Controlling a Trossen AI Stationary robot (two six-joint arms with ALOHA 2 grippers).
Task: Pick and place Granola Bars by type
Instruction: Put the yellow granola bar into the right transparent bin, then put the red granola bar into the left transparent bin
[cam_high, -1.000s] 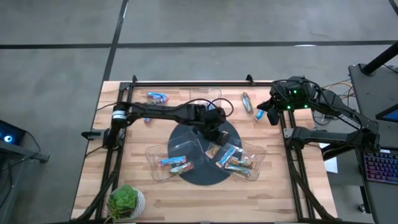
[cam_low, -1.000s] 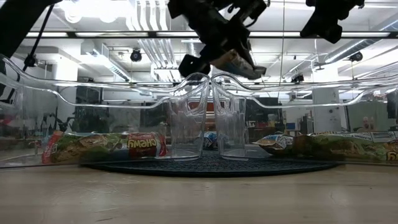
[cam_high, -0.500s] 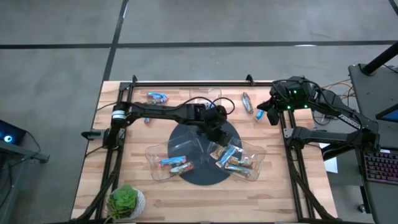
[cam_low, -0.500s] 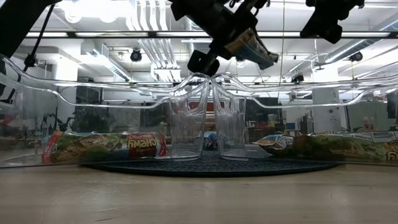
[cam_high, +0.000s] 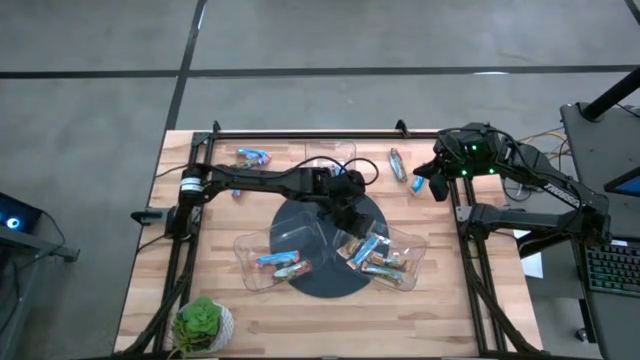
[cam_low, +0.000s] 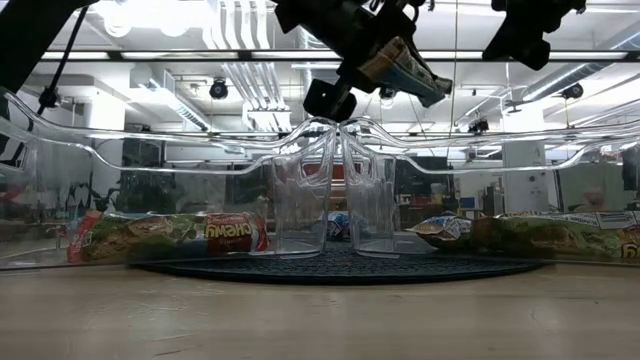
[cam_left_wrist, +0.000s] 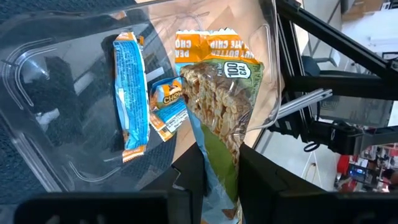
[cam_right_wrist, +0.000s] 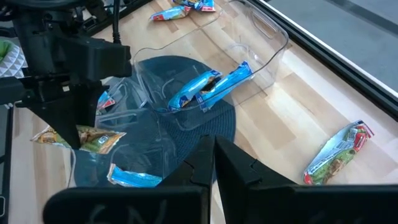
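Here the left gripper (cam_high: 349, 214) hangs above the dark round mat (cam_high: 300, 225), pinching 1 granola bar (cam_left_wrist: 221, 118) with an orange and green wrapper over the right clear tray (cam_high: 415, 250). That tray already has several bars (cam_high: 375, 258); the left clear tray (cam_high: 245, 252) has 2. The right gripper (cam_high: 434, 184) waits, closed and empty, at the table's right edge, near a loose bar (cam_high: 398, 163).

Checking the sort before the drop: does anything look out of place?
Yes. Granola bars still lie loose on the table outside the trays: one near the right end effector, another at the far left.
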